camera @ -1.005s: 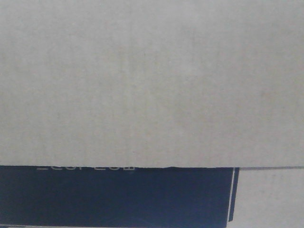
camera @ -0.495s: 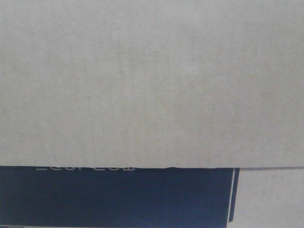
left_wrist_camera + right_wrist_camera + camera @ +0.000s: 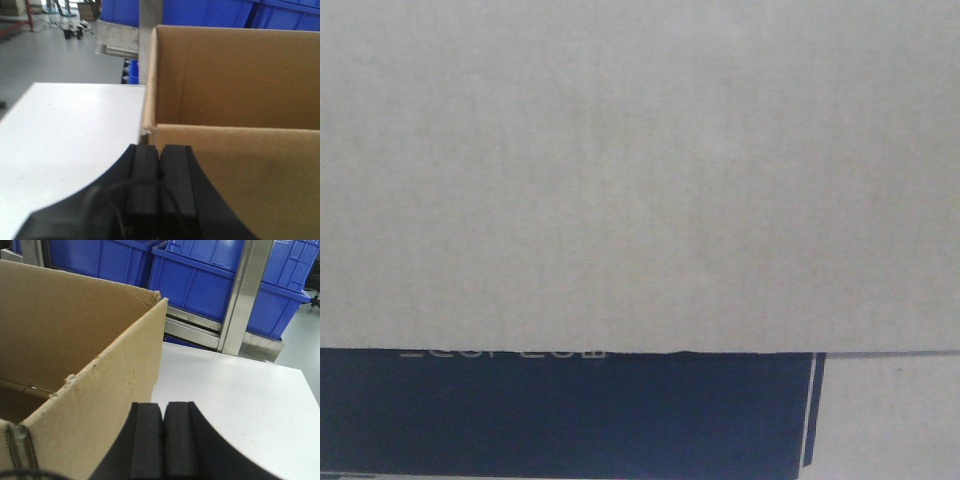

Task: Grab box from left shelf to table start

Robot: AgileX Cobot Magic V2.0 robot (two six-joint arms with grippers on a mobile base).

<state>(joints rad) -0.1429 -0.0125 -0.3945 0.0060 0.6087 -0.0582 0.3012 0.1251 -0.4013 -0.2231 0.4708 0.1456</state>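
While you read this entry, your left gripper [image 3: 159,160] has its two black pads pressed flat together with nothing between them. It sits at the near left corner of the box [image 3: 235,80], just beside the carton's front wall; you cannot tell whether it touches the cardboard.

Your right gripper [image 3: 164,417] is listed likewise: pads together, nothing held, close against the outside of the box's right wall, contact not clear.

Item, the box: a large plain brown carton with its top open, standing on the white table [image 3: 70,135]. From the left wrist you look over its front rim into the bare interior. From the right wrist you see its ragged right corner and side wall [image 3: 100,385], with white tabletop [image 3: 235,405] stretching away to the right. In the front view the carton's pale cardboard face [image 3: 640,170] fills almost everything; below it is a dark blue printed rectangle [image 3: 570,415] with the clipped tops of thin white letters along its upper edge, unreadable here.

Item, behind the table: steel shelf rails and an upright post [image 3: 245,295], carrying blue plastic bins [image 3: 210,285]. More blue bins [image 3: 215,12] show beyond the carton in the left wrist view, and grey floor [image 3: 55,60] lies at the left.
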